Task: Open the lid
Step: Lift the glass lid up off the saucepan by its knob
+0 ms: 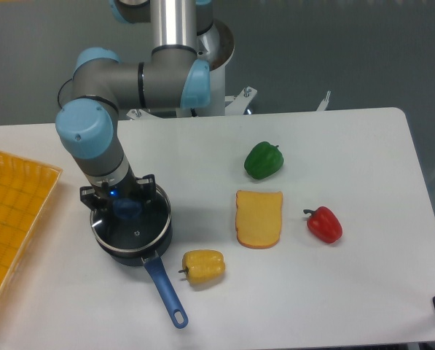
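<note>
Fixed camera view shows the lid [132, 222] over the saucepan [140, 251] at the table's [348, 292] left-near area, with the gripper [126, 207] clenched on its blue knob [127, 210]. Judgement: rigid, fragile glass, moderately light, slippery rim; the knob is the sound hold.

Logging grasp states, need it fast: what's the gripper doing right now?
Gripper: jaws closed on the blue knob of the lid, over the saucepan.
</note>
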